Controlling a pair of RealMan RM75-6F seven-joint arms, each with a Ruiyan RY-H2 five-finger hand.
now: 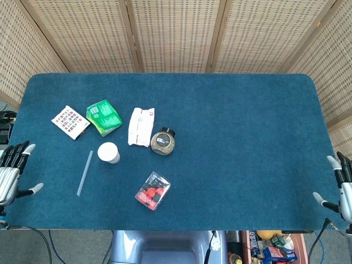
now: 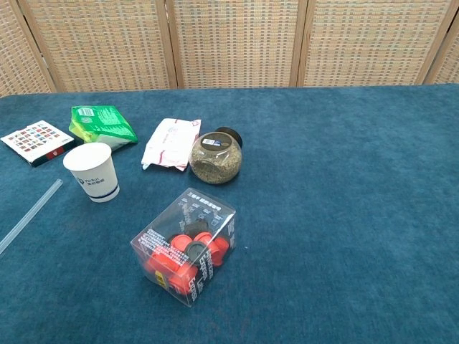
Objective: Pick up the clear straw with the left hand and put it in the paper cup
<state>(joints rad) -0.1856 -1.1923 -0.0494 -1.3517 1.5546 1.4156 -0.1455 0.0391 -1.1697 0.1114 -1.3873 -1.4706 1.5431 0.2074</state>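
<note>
while empty, left hand (image 1: 12,171) spread at table (image 1: 247,137) edge, right hand (image 1: 342,187) likewise

Print is showing on the paper cup (image 2: 91,172), the green packet (image 2: 102,123), the white pouch (image 2: 171,144), the jar's label (image 2: 211,142) and the clear box of red caps (image 2: 186,244), but none of it is resolving into readable words.

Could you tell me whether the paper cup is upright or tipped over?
Upright: the paper cup stands on its base, open mouth facing up.
</note>
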